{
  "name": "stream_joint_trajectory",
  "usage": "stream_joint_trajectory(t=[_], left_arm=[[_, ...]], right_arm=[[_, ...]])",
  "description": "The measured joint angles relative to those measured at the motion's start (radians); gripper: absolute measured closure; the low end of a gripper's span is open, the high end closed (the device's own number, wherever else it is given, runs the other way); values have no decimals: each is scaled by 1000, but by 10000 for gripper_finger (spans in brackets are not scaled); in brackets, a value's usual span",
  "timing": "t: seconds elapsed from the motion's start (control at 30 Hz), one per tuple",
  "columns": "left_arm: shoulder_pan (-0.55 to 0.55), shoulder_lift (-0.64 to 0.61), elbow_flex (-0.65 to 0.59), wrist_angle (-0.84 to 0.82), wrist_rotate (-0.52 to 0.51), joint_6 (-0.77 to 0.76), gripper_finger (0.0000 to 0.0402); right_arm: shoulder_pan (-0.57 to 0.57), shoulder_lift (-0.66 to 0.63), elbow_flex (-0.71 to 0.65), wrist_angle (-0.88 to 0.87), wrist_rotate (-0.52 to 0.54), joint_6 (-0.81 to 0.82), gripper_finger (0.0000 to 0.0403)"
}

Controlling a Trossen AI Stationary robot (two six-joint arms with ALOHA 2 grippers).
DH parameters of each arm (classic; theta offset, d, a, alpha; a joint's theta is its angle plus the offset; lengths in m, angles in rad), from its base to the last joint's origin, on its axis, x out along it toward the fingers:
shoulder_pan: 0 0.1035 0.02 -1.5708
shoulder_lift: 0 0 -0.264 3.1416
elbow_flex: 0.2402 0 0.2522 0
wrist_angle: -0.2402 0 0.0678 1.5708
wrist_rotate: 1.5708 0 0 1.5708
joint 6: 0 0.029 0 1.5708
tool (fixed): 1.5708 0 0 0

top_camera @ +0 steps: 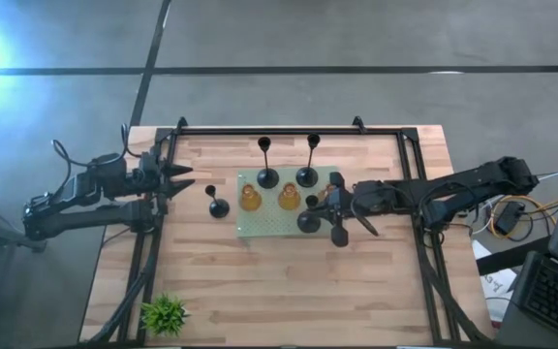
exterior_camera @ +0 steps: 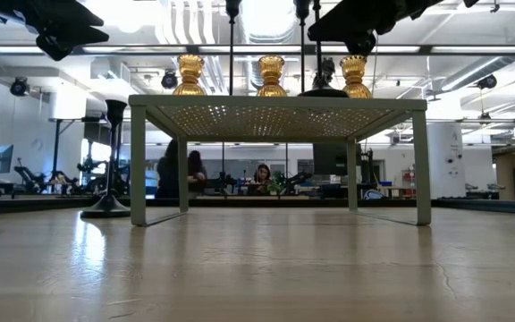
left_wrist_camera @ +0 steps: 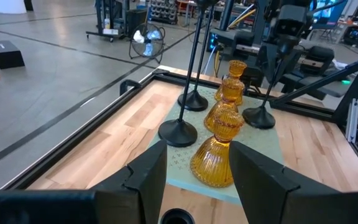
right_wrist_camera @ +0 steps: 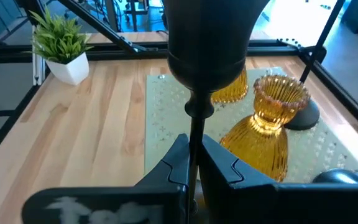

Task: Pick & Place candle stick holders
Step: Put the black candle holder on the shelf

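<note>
While the left gripper (top_camera: 184, 180) hovers spread at the table's left, one black holder (top_camera: 218, 205) stands just beside the green board (top_camera: 269, 226); the right gripper (top_camera: 329, 209) pinches another black holder's stem (right_wrist_camera: 194, 152) over the board's right edge.

Open-plan robotics lab, polished concrete floor (top_camera: 356, 39), exposed ceiling ducts (exterior_camera: 206, 22), people seated at distant desks (exterior_camera: 262, 175), other robot rigs (left_wrist_camera: 303, 43)

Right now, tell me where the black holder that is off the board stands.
High view: the lone black holder stands on bare wood just left of the pale green board, between it and the left gripper.
</note>
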Motion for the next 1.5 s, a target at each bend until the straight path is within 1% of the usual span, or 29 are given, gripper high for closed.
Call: stream_joint_trajectory(t=[0.57,1.23,1.5], left_arm=[[0,0,0,-9,-2,0,225],[0,0,0,-21,2,-2,225],[0,0,0,-21,1,-3,225]], right_arm=[[-19,33,1,40,-21,-12,392],[-33,26,2,15,-19,-9,392],[-33,-4,1,-10,-21,-1,392]])
